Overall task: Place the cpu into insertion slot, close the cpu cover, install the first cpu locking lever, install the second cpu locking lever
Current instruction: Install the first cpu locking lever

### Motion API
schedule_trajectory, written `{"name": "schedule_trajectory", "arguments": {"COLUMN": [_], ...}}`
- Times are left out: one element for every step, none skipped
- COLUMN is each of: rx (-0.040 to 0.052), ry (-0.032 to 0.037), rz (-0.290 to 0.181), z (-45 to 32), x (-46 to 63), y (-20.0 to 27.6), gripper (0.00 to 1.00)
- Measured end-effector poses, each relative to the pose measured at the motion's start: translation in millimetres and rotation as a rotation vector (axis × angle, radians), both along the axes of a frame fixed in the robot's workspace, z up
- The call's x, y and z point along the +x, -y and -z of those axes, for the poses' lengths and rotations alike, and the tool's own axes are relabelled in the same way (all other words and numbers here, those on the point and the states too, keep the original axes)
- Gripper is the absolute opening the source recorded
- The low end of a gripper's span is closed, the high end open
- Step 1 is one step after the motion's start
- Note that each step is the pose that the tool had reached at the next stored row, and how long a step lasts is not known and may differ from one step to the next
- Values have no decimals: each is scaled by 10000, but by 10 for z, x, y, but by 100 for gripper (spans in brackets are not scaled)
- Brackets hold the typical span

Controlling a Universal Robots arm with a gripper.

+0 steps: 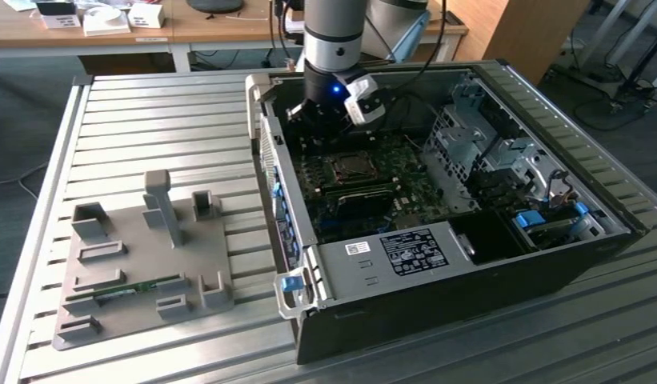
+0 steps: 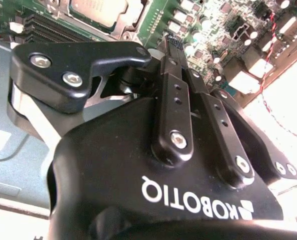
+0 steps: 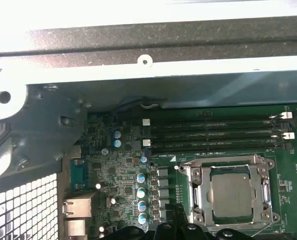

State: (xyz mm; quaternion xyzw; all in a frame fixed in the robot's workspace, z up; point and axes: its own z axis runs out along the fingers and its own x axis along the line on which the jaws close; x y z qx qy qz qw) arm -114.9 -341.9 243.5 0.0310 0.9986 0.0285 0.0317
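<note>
One cpu (image 3: 232, 194), its silvery-grey top showing, lies seated in the insertion slot (image 3: 198, 192) on the dark green motherboard (image 3: 123, 200), seen in the first wrist view. The single cpu cover (image 3: 231, 161), a thin metal frame, lies flat around the chip, which shows through its square window. In the second wrist view the same chip (image 2: 99, 10) appears beyond the gripper's black linkage.

Just beside the socket run four long black memory slots (image 3: 213, 132), parallel to one another, toward the case wall. A column of four blue-topped capacitors (image 3: 141, 198) stands on the board's other side of the socket, with two more (image 3: 117, 138) nearer the slots.

In the exterior view the socket (image 1: 350, 168) sits in the open computer case (image 1: 435, 312), which lies on its side on a slatted metal table (image 1: 146, 128). The one robot arm (image 1: 334, 40) reaches down into the case, its gripper (image 1: 318, 132) hanging low over the board just beside the socket, toward the case's far wall. Its jaws, seen in the second wrist view (image 2: 176, 50), stand together, fingertips meeting with nothing between them.

On the table at the exterior view's left, well apart from the case, rests one grey fixture tray (image 1: 136, 272) with several upright holders; a green memory stick (image 1: 120, 290) lies in it.
</note>
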Motion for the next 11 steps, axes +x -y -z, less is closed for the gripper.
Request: {"name": "schedule_trajectory", "arguments": {"rx": [11, 25, 39, 48, 57, 67, 74, 78, 80, 83, 85], "ry": [2, 4, 6, 5, 6, 6, 6, 8, 10, 13, 16], "rz": [0, 1, 0, 1, 2, 1, 0, 0, 0, 0, 1], "z": [0, 1, 1, 0, 0, 0, 0, -1, -3, -7, -11], "x": [-2, -3, -4, -6, -6, -7, -8, -9, -11, -12, -12], "y": [-1, -3, -5, -8, -15, -23, -33, -43, -49, -54, -59], "gripper": [11, 11, 11, 11, 11, 11, 11, 11, 11, 11, 11]}}
